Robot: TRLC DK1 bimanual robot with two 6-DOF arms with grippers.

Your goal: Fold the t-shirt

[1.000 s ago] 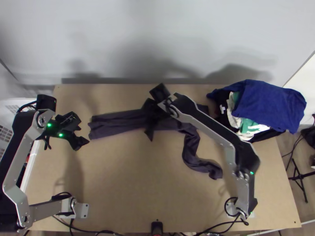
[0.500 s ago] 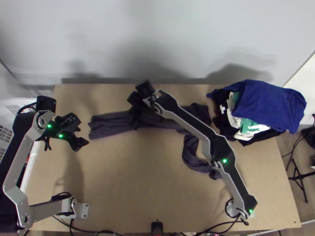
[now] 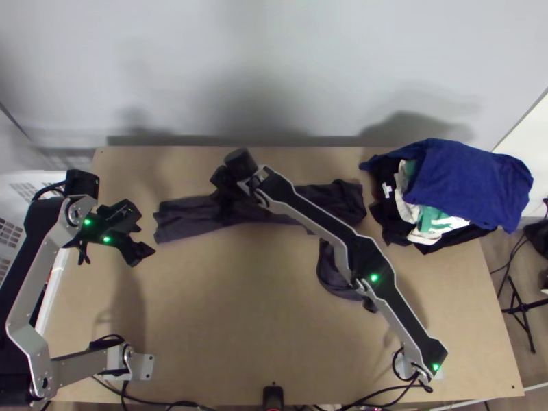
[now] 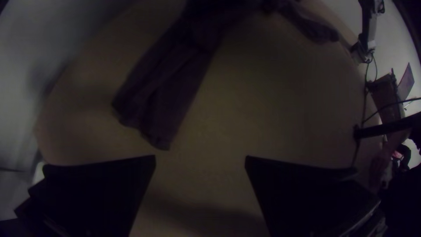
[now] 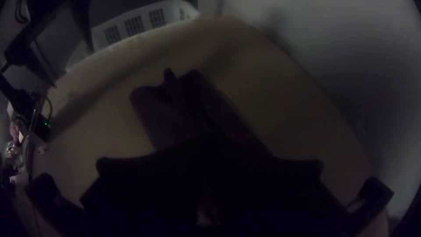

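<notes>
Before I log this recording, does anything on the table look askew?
The dark t-shirt lies bunched in a long strip, with a narrow part curling away, which looks odd for folding. The clothes pile seems to overhang the right side of the table, so it might slip.

Light wooden table [image 3: 233, 329], dark t-shirt [image 3: 183, 218] bunched into a long strip across the upper middle, one part curving down right of centre, heap of clothes [image 3: 472, 181] at upper right

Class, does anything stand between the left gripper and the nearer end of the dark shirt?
Nothing visible stands between the left gripper and that end of the shirt; the right gripper is farther along it.
</notes>
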